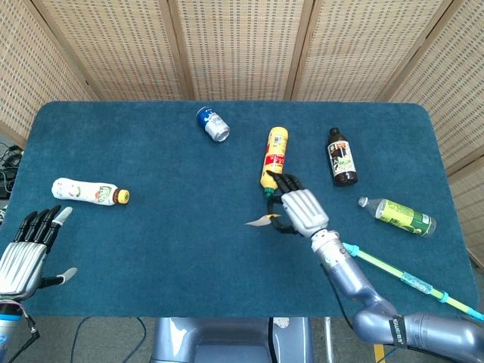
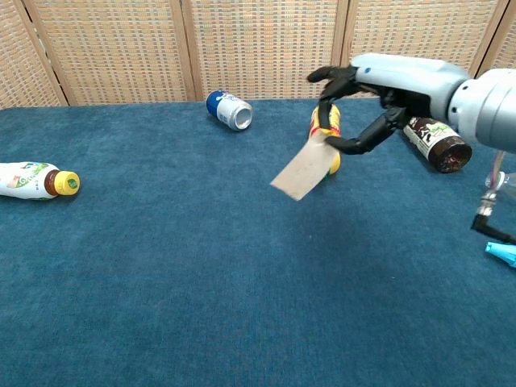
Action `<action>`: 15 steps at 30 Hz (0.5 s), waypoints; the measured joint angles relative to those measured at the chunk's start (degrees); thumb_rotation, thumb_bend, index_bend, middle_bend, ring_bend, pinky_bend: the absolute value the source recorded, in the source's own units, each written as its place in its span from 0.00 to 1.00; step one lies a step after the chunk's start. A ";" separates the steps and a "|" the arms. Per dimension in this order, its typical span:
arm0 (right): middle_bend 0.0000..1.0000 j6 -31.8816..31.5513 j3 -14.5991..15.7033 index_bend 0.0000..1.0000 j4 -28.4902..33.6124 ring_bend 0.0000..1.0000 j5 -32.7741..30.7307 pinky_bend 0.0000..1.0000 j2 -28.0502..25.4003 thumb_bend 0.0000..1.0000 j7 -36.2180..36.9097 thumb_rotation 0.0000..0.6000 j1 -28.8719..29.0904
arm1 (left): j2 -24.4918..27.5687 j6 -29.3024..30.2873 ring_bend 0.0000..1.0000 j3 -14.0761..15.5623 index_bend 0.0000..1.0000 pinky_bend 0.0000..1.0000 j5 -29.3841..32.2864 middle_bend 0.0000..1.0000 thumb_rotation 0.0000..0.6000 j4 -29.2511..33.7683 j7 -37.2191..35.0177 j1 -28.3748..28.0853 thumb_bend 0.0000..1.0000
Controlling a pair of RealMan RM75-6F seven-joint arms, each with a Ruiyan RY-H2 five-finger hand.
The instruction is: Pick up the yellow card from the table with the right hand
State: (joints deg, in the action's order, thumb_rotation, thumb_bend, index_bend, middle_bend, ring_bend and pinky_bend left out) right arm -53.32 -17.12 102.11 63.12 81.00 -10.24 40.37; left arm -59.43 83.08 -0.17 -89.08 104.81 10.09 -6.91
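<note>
My right hand [image 1: 302, 212] [image 2: 387, 85] is raised above the middle of the blue table and pinches the card [image 2: 306, 171] [image 1: 261, 221] by one edge. The card hangs off the table, tilted, showing a pale tan underside in the chest view and only a thin sliver in the head view. The hand sits just in front of the yellow bottle [image 1: 274, 156] [image 2: 325, 137]. My left hand [image 1: 29, 253] hovers over the table's near left corner, fingers spread and holding nothing; the chest view does not show it.
Lying on the table [image 1: 166, 227]: a blue can [image 1: 212, 124], a white bottle with a yellow cap [image 1: 89, 191], a dark brown bottle [image 1: 342, 156], a clear green-label bottle [image 1: 398, 215]. A green and blue rod [image 1: 401, 277] lies near the right front edge.
</note>
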 measured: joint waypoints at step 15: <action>0.04 2.45 -0.29 0.77 5.60 0.00 -11.40 0.00 6.51 0.67 2.28 1.00 6.32 | 1.04 0.39 0.00 0.55 0.00 0.00 -1.15 0.00 1.00 0.16 -2.00 0.35 0.00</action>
